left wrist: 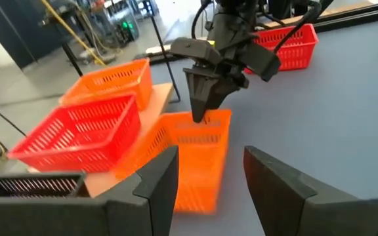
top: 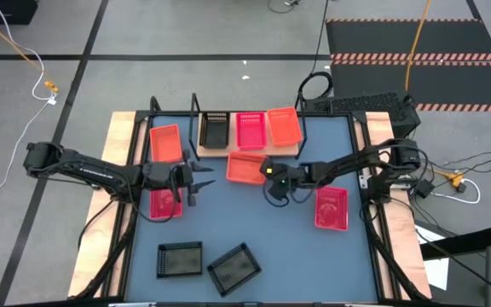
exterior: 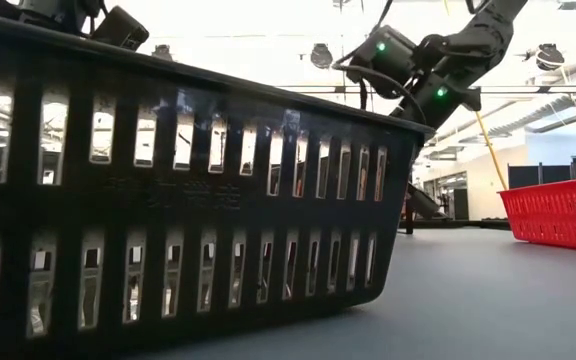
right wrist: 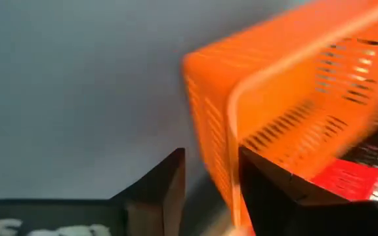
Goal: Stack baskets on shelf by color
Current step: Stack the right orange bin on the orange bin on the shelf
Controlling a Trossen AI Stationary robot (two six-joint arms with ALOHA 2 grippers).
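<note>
High view: on the shelf [top: 228, 152], a black basket [top: 214, 130], a pinkish-red basket [top: 250, 130] and an orange basket [top: 284, 126] are set side by side; another orange basket [top: 247, 168] lies on the blue table just in front, its right rim met by the right gripper [top: 268, 170]. The left gripper [top: 201, 181] is held open and empty beside it. Low view: a black mesh-walled basket [exterior: 188, 190] fills the foreground. Left wrist view: the right gripper's fingers [left wrist: 205, 98] are nearly closed on the orange basket's rim. Right wrist view: one orange wall is between the fingers [right wrist: 166, 180].
</note>
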